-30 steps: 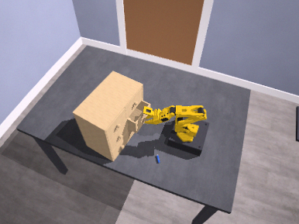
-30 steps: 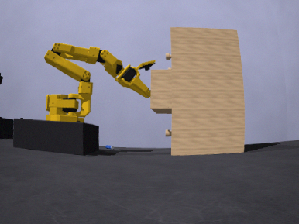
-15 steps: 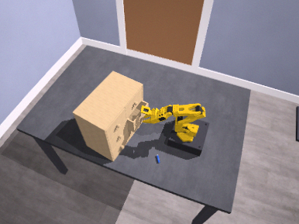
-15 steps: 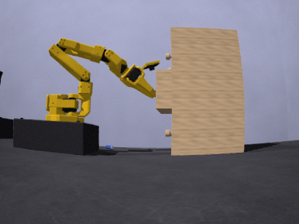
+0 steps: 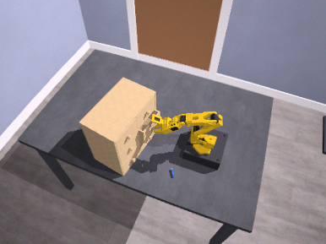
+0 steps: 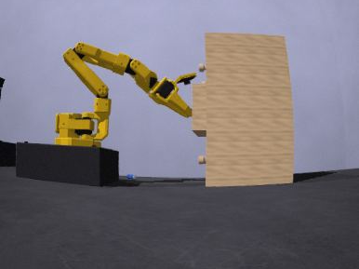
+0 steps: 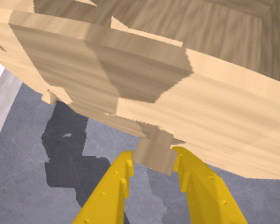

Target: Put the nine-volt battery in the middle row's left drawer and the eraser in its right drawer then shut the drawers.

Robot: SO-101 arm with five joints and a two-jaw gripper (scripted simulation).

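Your pincer (image 7: 154,162) is clamped nearly closed on a drawer knob (image 7: 156,148): in the wrist view the small wooden peg sits pinched between the two yellow fingers. That knob belongs to a middle-row drawer (image 6: 199,109) of the chest (image 6: 248,108), which stands directly ahead of the pincer. The drawer juts out a little from the chest's front, seen side-on in the exterior view. Directly above and below the pincer, the knobs of the top and bottom rows sit close against the chest face.

A small blue cylinder (image 5: 172,173) lies on the dark table (image 5: 236,151), below and behind the pincer, near the arm's black base (image 6: 65,162). You can't see the nine-volt battery or the eraser for certain in any view.
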